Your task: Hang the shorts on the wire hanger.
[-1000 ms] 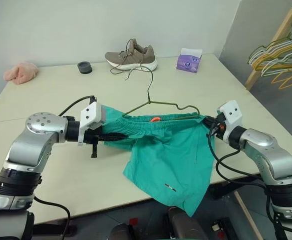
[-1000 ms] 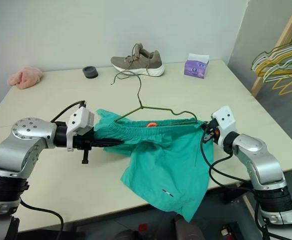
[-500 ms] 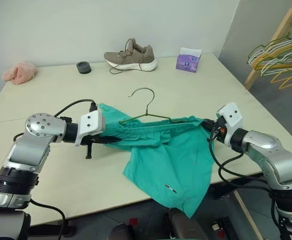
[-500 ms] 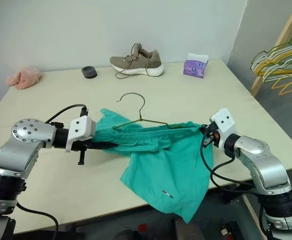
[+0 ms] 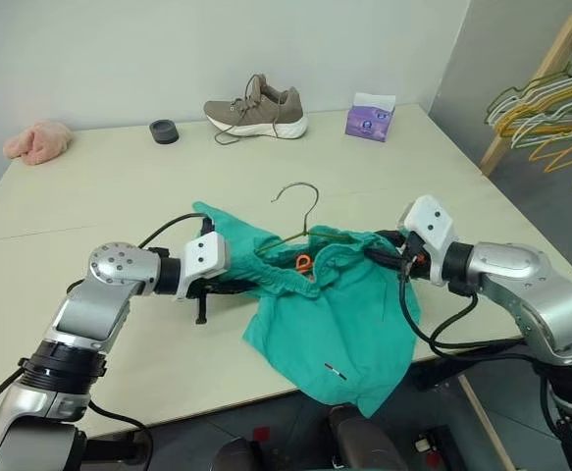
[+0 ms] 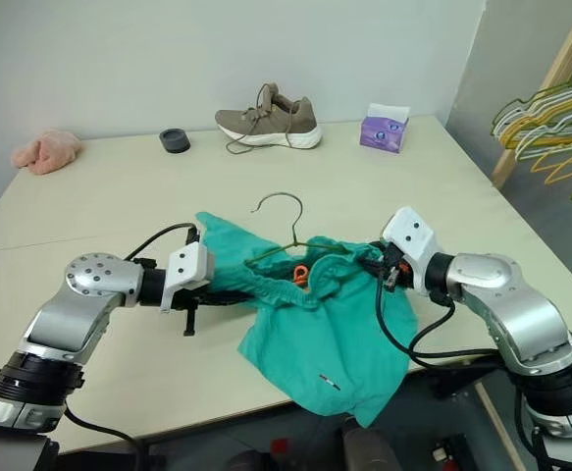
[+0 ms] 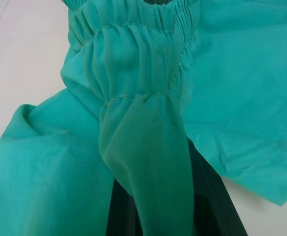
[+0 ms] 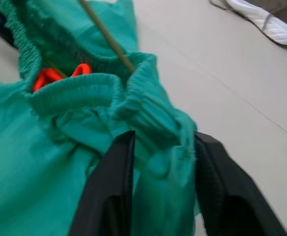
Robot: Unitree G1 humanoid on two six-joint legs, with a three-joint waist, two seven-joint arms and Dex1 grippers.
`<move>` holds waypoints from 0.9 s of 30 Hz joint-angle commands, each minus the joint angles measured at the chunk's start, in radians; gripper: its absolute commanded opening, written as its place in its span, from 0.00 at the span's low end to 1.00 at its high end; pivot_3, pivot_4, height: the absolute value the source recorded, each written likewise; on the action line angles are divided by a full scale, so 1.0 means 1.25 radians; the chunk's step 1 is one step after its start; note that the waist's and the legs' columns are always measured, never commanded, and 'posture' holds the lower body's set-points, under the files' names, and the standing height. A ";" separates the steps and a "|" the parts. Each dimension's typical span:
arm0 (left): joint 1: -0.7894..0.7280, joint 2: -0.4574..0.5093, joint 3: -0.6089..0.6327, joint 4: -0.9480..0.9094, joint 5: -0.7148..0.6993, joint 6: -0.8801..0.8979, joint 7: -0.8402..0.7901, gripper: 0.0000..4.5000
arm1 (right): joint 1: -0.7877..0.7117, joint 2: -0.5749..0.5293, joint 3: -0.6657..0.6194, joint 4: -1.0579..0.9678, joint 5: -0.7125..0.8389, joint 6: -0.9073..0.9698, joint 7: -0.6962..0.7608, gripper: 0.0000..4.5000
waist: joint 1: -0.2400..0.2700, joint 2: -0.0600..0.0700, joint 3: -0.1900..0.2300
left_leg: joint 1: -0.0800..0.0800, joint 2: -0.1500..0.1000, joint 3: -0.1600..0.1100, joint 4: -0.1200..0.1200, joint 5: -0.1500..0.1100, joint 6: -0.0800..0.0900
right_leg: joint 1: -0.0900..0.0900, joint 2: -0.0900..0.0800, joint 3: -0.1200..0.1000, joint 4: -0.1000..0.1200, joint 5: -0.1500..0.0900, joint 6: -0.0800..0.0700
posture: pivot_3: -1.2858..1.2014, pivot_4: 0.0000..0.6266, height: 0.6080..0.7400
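Left eye view, reading from the left: the left pincer (image 5: 229, 286) is pressed together on a fold of the waistband of the shorts (image 5: 339, 324), fabric wrapped over its fingers (image 7: 128, 216) in the wrist view. The shorts lie bunched at the middle of the desk (image 5: 99, 186), near its front edge, one leg spilling over that edge. The wire hanger (image 5: 303, 218) sits in the waistband opening: hook standing free above the cloth, one shoulder wire running down inside the elastic, beside the orange drawstring tip (image 5: 303, 263).

Further right, the right pincer (image 5: 382, 254) has its fingers (image 8: 109, 196) spread apart, waistband cloth lying slack between them, not pinched as far as I can tell.

Judgement: step in hand is settling the waistband over the hanger shoulders; the right side looks let go, the left still gripped. Cloth is gathered toward the centre, so the hanger is not yet carrying it evenly.

Next move likely calls for the right pincer to retake the band or the hook, keeping the wire inside the elastic.
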 commanded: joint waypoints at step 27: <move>-0.020 -0.012 -0.020 -0.035 -0.005 -0.005 -0.038 0.00 | -0.257 -0.019 0.235 0.300 -0.200 -0.164 0.383 0.41 | 0.001 0.001 0.002 | -0.001 0.000 0.000 0.000 0.000 0.000 | 0.000 0.000 0.000 -0.001 0.001 -0.003 | 0.44 0.19 1.00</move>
